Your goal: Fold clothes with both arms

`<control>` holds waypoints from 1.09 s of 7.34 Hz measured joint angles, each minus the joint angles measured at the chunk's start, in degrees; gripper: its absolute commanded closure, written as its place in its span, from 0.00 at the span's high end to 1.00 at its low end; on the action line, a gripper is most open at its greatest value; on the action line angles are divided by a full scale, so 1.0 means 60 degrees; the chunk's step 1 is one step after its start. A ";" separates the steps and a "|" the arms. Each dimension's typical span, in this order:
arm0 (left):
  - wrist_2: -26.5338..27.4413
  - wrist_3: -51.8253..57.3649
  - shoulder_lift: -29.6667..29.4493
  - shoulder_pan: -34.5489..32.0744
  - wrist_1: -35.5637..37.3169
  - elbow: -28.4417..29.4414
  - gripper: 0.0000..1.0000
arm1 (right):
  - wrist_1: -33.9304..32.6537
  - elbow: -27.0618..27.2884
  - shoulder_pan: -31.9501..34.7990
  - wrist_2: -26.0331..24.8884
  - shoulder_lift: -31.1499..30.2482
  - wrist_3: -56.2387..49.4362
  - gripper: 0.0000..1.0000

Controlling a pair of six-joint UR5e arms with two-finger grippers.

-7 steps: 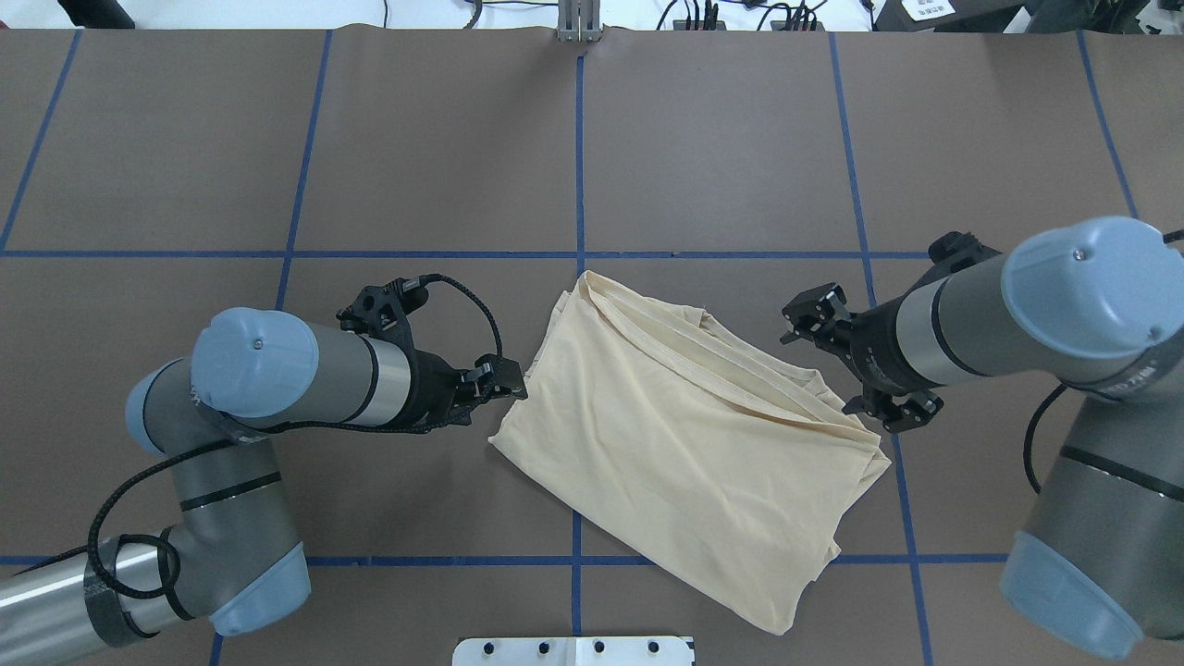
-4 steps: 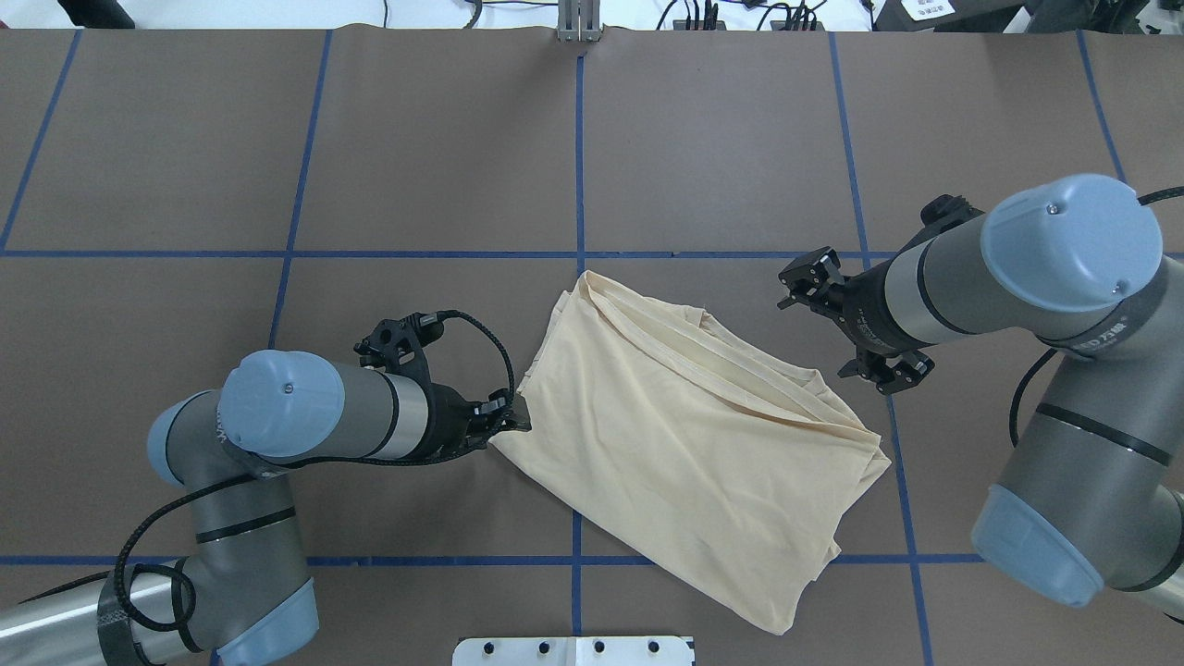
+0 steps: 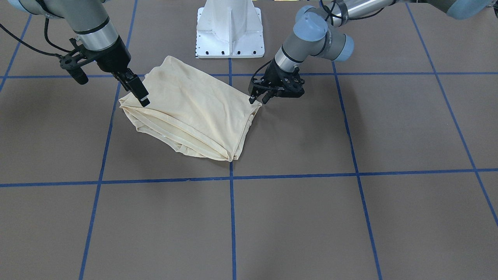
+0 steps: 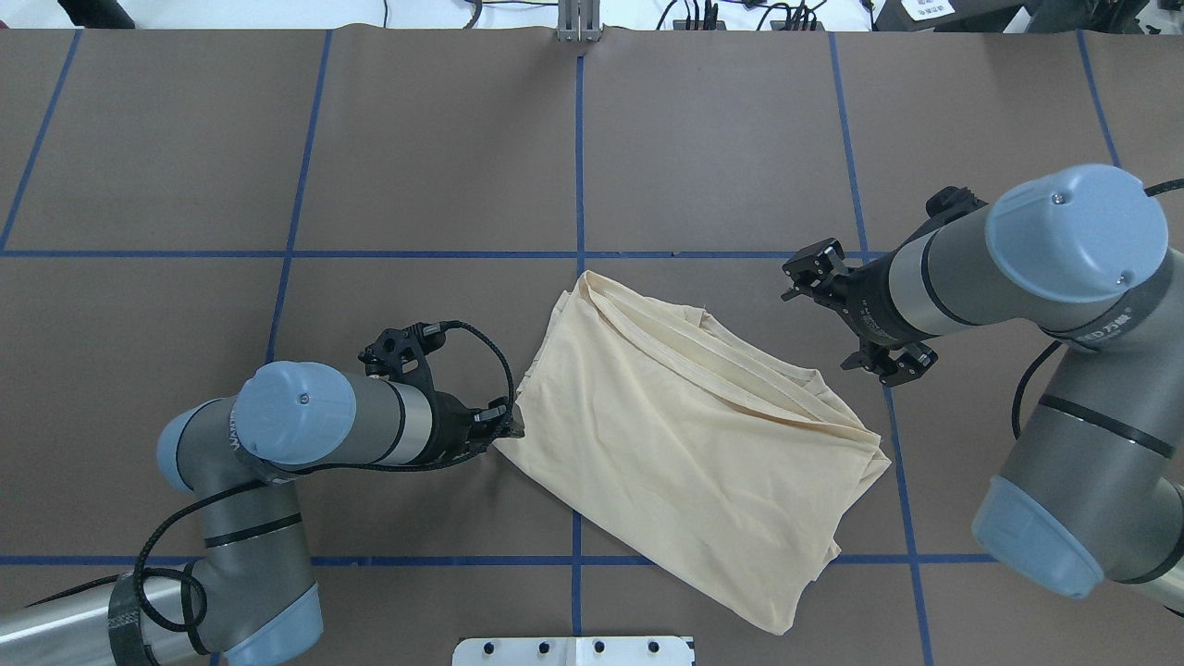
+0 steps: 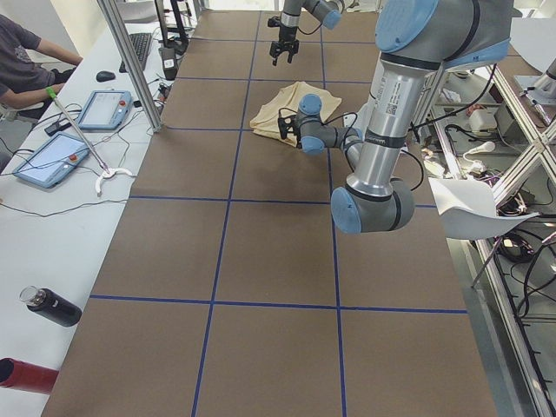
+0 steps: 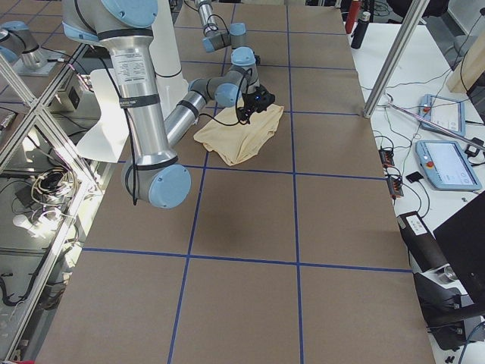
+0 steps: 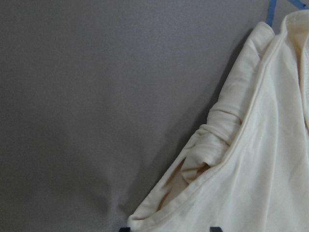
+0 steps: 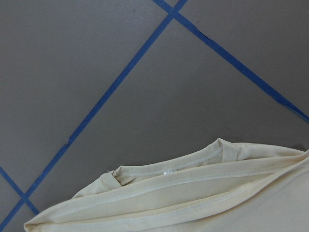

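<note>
The T-shirt (image 4: 684, 444) lay folded into a flat, oblong bundle on the brown table (image 4: 416, 166), plain cream cloth upward. It sat across the centre blue tape line (image 4: 579, 166), mostly on my right half, with its nearest corner close to my white pedestal base (image 4: 573, 650). Its long axis ran on a slant, from the far end on my left to the near end on my right. The collar (image 8: 159, 170) showed among the stacked hems on the long edge that faced away from me, toward that edge's right end.

My left gripper (image 4: 511, 427) was down at the bundle's left short edge. Its fingers stood a little apart, with the rolled hem lying between them, and they were not closed on the cloth. My right gripper (image 4: 826, 322) was spread wide and had hold of nothing. It hung just beyond the far long edge, near the collar and apart from the cloth.
</note>
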 measured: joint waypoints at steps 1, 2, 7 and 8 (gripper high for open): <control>0.0063 0.0013 -0.0022 0.0001 -0.0006 0.0104 0.55 | -0.0001 -0.0001 0.0006 0.0000 -0.0001 0.0000 1.00; 0.0107 0.0023 -0.0056 0.0006 -0.0009 0.0164 0.50 | -0.0002 -0.0004 0.0012 0.0000 -0.0005 0.0000 1.00; 0.0152 0.0037 -0.0106 0.0032 -0.0024 0.0219 0.00 | -0.0030 -0.0006 0.0023 0.0000 -0.0032 0.0003 1.00; 0.0153 0.0081 -0.0107 -0.0096 -0.0009 0.0168 0.00 | -0.0031 -0.0006 0.0027 0.0000 -0.0040 0.0009 1.00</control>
